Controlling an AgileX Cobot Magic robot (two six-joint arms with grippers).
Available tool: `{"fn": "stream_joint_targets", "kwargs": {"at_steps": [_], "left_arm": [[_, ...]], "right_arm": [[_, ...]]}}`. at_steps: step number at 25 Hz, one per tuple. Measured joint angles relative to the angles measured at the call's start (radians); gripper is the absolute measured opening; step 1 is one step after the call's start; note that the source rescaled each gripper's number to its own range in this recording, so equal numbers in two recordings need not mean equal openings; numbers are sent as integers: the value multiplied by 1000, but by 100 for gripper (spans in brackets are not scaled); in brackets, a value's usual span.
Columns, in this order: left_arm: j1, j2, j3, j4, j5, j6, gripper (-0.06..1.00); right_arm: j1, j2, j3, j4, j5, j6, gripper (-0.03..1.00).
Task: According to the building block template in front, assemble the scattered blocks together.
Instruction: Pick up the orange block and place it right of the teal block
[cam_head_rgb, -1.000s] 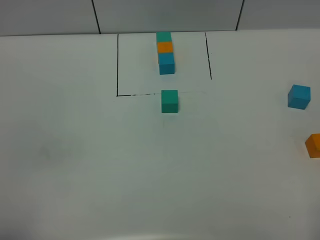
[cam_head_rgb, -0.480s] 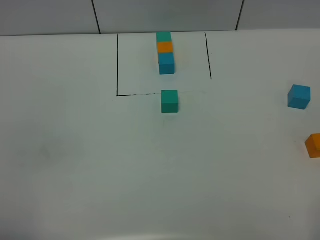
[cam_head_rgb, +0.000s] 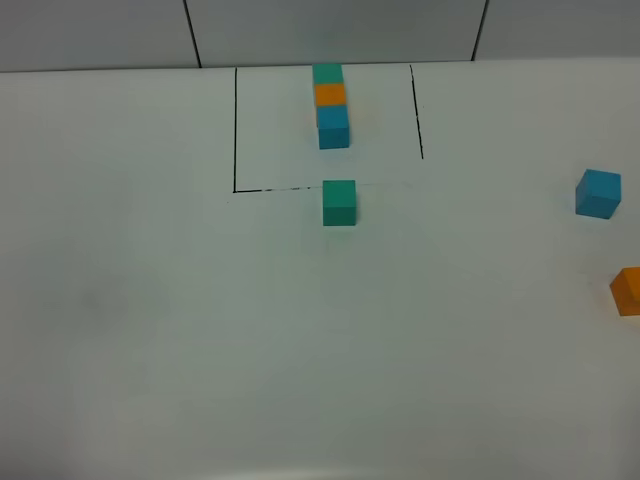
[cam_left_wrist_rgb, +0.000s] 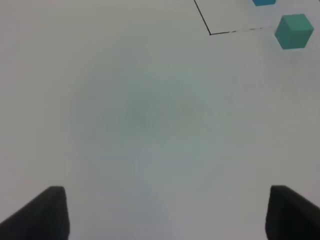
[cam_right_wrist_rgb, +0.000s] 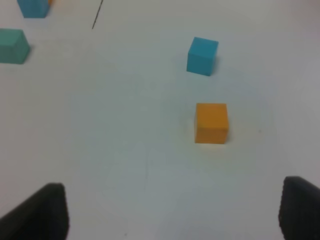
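Note:
The template (cam_head_rgb: 331, 104) is a row of teal-green, orange and blue cubes inside a black-lined rectangle at the back centre. The loose teal-green cube (cam_head_rgb: 339, 202) sits just in front of the rectangle's front line; it also shows in the left wrist view (cam_left_wrist_rgb: 294, 31) and the right wrist view (cam_right_wrist_rgb: 12, 46). The loose blue cube (cam_head_rgb: 598, 193) and orange cube (cam_head_rgb: 628, 291) lie at the far right, apart from each other; both show in the right wrist view, blue (cam_right_wrist_rgb: 202, 55) and orange (cam_right_wrist_rgb: 211, 123). My left gripper (cam_left_wrist_rgb: 165, 212) and right gripper (cam_right_wrist_rgb: 172, 212) are open and empty, out of the high view.
The white table (cam_head_rgb: 200, 330) carries only the cubes and the black lines. A grey wall with dark seams (cam_head_rgb: 192, 33) runs along the back edge. The orange cube is cut by the high view's right border.

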Motion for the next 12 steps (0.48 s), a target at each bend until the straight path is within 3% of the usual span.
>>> {"fn": "stream_joint_targets", "kwargs": {"at_steps": [12], "left_arm": [[0, 0, 0, 0, 0, 0, 79]], "right_arm": [[0, 0, 0, 0, 0, 2, 72]]}}
